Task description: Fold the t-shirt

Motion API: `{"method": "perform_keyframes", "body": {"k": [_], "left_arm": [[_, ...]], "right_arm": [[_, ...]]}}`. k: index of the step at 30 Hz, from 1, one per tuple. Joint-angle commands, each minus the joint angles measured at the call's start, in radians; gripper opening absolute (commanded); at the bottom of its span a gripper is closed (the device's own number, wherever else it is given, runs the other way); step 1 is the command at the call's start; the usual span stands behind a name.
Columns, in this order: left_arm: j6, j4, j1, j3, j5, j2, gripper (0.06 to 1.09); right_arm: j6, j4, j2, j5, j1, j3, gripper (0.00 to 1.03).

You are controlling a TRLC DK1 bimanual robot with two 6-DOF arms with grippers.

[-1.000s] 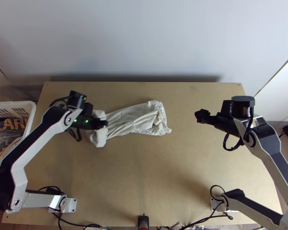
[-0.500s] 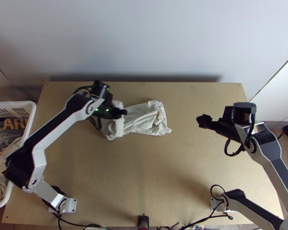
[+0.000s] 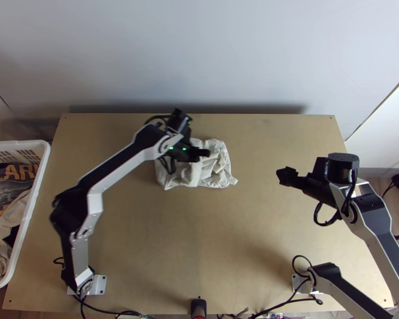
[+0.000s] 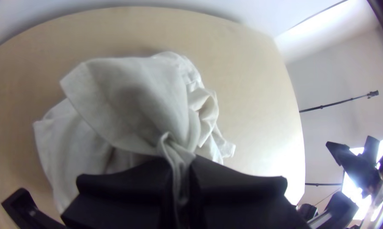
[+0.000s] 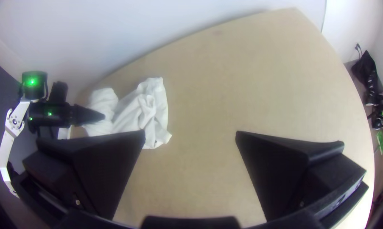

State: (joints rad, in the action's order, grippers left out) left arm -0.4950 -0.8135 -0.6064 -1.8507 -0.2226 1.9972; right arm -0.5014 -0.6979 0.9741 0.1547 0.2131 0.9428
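White cloth, bunched toward the far edge of the wooden bench [image 3: 199, 244], one fold pinched.
The t-shirt [image 3: 223, 178] lies rumpled and partly doubled over, about midway between the left and right edges, with a strip of wood between it and the far edge and a much deeper stretch running to the near edge; the left tool [image 3: 206, 152] is over it, closed on a gathered fold, though which part of the garment that is I cannot tell; the right tool [image 3: 281, 176] is spread wide, well apart from the cloth, with wood between them; a white basket [image 3: 33, 187] of clothes stands along the left edge.
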Motion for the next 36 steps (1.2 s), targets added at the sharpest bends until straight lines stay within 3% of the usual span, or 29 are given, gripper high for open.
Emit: {"method": "perform_keyframes", "body": {"k": [1,7,8,9,10,11,19,27,31,36], "left_arm": [[-0.053,0.0,-0.049,-0.156,0.006,0.153,0.09],[-0.114,0.01,-0.073,-0.275,0.005,0.272,0.13],[-0.123,0.007,-0.075,-0.305,0.002,0.288,0.24],[-0.145,0.007,-0.076,-0.321,0.002,0.299,0.47],[-0.168,0.007,-0.078,-0.341,0.0,0.31,0.83],[-0.191,0.011,-0.079,-0.354,0.0,0.311,1.06],[-0.453,0.215,-0.07,-0.357,-0.018,0.33,1.04],[-0.594,0.379,-0.072,-0.383,-0.072,0.307,1.04],[-0.62,0.459,-0.062,-0.397,-0.072,0.268,1.04],[-0.563,0.412,0.002,-0.363,-0.081,0.219,1.04]], "right_arm": [[-0.005,0.0,-0.049,0.011,-0.021,-0.052,0.99],[-0.011,0.0,-0.089,0.031,-0.034,-0.102,0.99],[-0.014,0.0,-0.092,0.036,-0.037,-0.105,0.99],[-0.017,0.0,-0.094,0.039,-0.038,-0.108,0.99],[-0.017,0.0,-0.094,0.04,-0.04,-0.111,0.99],[-0.017,0.0,-0.095,0.043,-0.04,-0.113,0.99],[-0.016,0.011,-0.092,0.055,-0.035,-0.118,0.99],[-0.017,0.028,-0.092,0.066,-0.031,-0.141,0.99],[-0.022,0.043,-0.091,0.074,-0.031,-0.141,0.99],[-0.023,0.044,-0.083,0.075,-0.008,-0.139,0.99]]}}
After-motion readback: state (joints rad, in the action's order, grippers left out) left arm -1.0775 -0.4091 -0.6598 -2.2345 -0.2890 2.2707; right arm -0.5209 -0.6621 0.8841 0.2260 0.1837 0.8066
